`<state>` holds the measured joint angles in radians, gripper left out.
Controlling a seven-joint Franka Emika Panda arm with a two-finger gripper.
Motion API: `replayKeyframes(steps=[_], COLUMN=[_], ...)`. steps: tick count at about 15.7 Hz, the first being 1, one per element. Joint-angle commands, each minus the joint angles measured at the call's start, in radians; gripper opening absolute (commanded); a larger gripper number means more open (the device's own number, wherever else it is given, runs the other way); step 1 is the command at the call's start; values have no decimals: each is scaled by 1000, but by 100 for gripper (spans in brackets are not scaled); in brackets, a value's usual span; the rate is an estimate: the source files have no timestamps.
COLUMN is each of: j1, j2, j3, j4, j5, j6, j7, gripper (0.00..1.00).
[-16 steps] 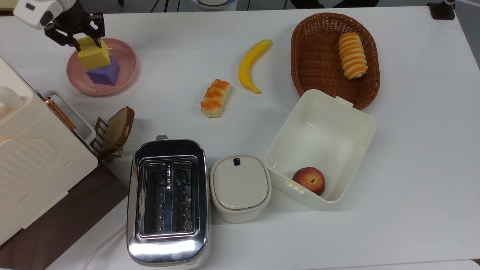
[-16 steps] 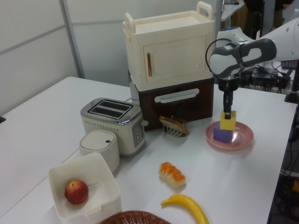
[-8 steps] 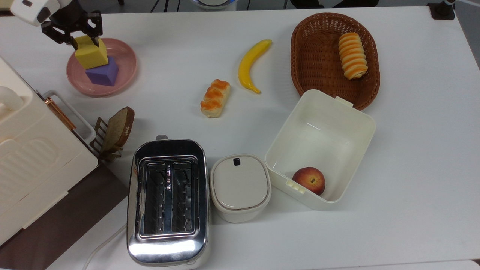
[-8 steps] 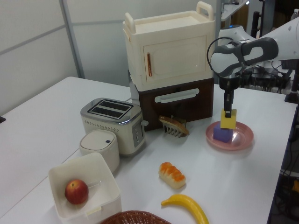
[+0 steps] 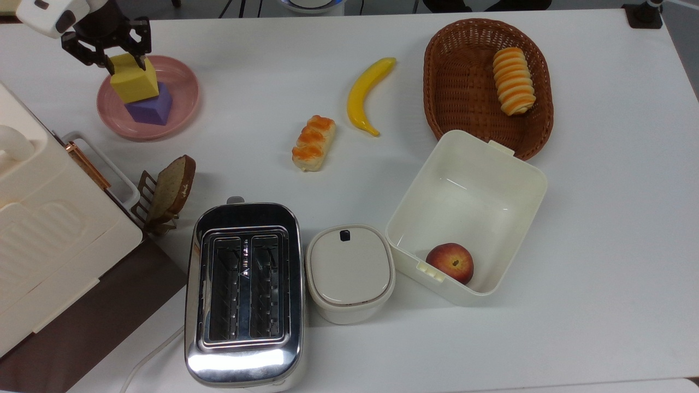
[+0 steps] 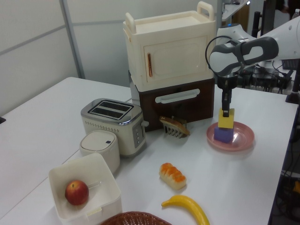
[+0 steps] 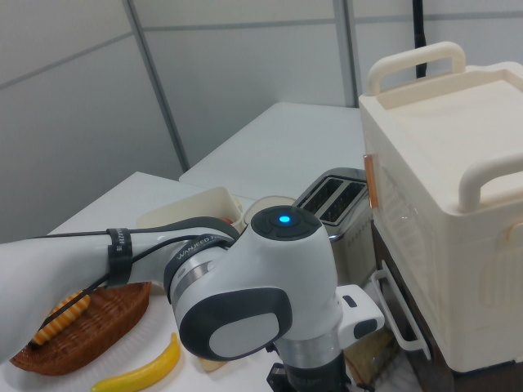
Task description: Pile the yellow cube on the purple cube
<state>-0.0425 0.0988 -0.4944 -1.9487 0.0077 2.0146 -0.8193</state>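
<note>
The yellow cube [image 5: 135, 83] rests on top of the purple cube [image 5: 150, 109], which stands on a pink plate [image 5: 183, 98] at the top view's upper left. My gripper [image 5: 128, 63] comes down from above and is shut on the yellow cube, one black finger on each side of its upper part. In the left view the yellow cube [image 6: 226, 120] lines up over the purple cube [image 6: 223, 135] on the pink plate [image 6: 243, 138], with the gripper [image 6: 226, 111] straight above it. The stack leans slightly.
A cream cabinet [image 5: 38, 218] and a toast rack [image 5: 166, 191] stand close to the plate. A banana [image 5: 366, 93], a bread roll [image 5: 312, 143], a wicker basket [image 5: 458, 82], a toaster [image 5: 243, 289], a lidded pot [image 5: 349, 270] and an open box [image 5: 519, 180] holding a peach lie farther off.
The gripper and yellow cube rose and shifted a little over the purple cube; in the left view the yellow cube now sits slightly more to the left.
</note>
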Motion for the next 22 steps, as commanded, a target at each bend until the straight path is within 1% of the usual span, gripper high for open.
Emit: replayKeyframes(steps=[1,2,3,10,11,13,15,16,17,20,21,22], j1=[16,16,16,16,18,23,58,64,70,72,73,73], j2=[-5,4,5,-2,-5,-14,-27,-37,-42,-60,-67,-67], j3=[-3,-3,-3,-1,0,8,13,16,26,100,124,161], j4=[-9,-7,-7,-3,16,68,120,144,161,223,243,261], j5=[-2,-2,3,3,3,3,3,-2,-6,-31,-47,-72], j6=[21,23,23,12,-2,-97,-175,-212,-243,-339,-368,-402], j7=[31,45,61,63,68,110,185,233,279,431,483,540], gripper=[60,78,100,100,100,100,100,100,100,100,100,100])
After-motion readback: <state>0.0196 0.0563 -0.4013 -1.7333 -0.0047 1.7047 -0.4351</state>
